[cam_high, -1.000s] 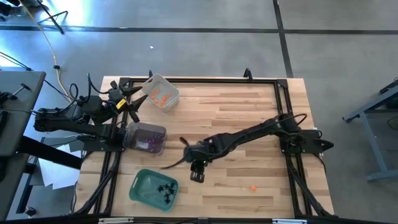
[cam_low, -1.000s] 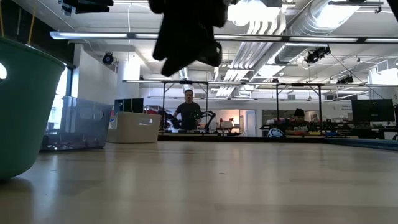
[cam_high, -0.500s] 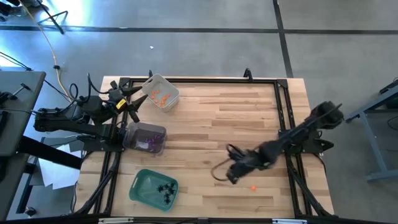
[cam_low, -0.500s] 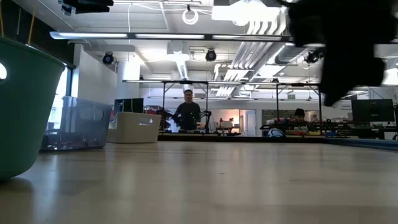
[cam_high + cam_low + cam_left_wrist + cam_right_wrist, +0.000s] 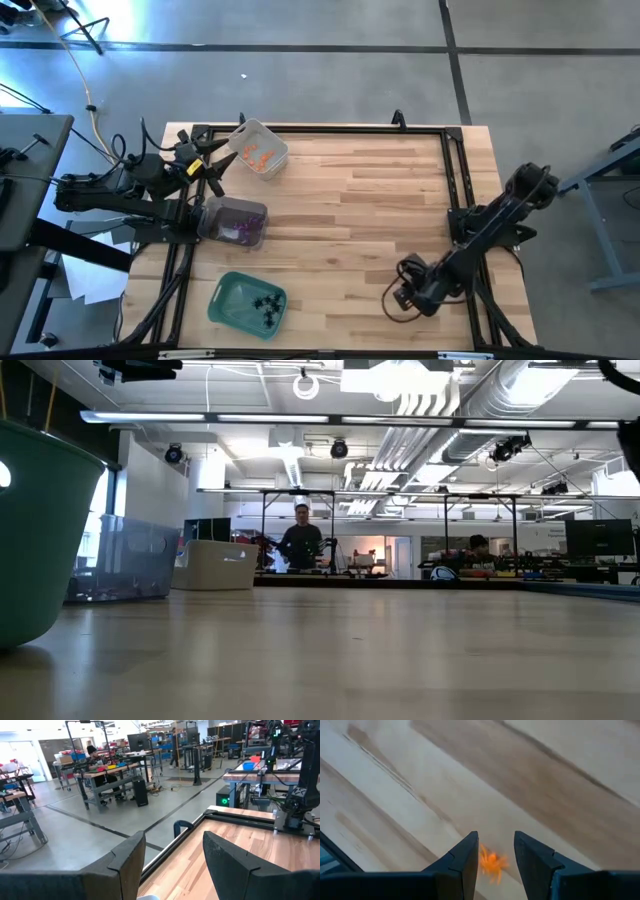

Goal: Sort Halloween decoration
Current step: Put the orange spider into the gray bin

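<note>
An orange trinket lay on the wooden tabletop near its front right corner, framed between the parted fingers of the right tool, which touched nothing. The left tool waited at the tabletop's back left, fingers apart and empty.

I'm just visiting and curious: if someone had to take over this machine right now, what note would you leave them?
Right gripper: low over the table's near right corner, fingers open around a lone orange trinket, not yet closed on it.
Left gripper: parked at the table's far left edge, open, empty.
Sorted so far: orange pieces in the clear tray, purple ones in the clear bin, black spiders in the green tray.
Left to do: grip the orange trinket and carry it to the clear tray. No other loose pieces show on the table.
</note>
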Robot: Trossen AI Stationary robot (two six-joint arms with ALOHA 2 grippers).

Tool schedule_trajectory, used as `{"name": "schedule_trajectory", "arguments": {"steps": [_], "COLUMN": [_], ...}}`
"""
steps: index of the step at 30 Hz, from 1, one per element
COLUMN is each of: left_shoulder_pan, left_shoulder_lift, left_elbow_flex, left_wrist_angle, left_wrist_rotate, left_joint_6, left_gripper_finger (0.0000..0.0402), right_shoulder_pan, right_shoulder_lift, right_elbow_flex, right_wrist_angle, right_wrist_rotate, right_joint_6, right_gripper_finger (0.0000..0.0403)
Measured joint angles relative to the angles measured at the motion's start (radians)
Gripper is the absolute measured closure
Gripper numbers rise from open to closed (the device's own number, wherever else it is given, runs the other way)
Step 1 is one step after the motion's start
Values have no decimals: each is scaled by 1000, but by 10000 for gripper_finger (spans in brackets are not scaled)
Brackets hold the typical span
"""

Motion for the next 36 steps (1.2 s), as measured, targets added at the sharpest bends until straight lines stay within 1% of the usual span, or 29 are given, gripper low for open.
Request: {"name": "schedule_trajectory", "arguments": {"steps": [8,12,22,25,31,32,36], "left_shoulder_pan": [0,0,0,0,0,0,0], "left_shoulder_lift": [0,0,0,0,0,0,0], "left_elbow_flex": [0,0,0,0,0,0,0], "left_wrist_angle": [0,0,0,0,0,0,0], "left_wrist_rotate": [0,0,0,0,0,0,0], "left_joint_6": [0,0,0,0,0,0,0], "left_gripper_finger": [216,216,216,216,216,216,216], "right_shoulder_pan": [57,69,73,73,73,73,73], "right_shoulder_lift": [62,90,104,105,107,107,108], "right_elbow_flex": [0,2,3,3,2,2,2], "right_wrist_angle": [53,93,110,110,116,119,126], "right_wrist_rotate": [-66,-63,-30,-27,-20,-18,-7], "right_joint_6": [41,45,32,28,20,13,4], "right_gripper_finger": [281,281,284,303,385,393,394]}}
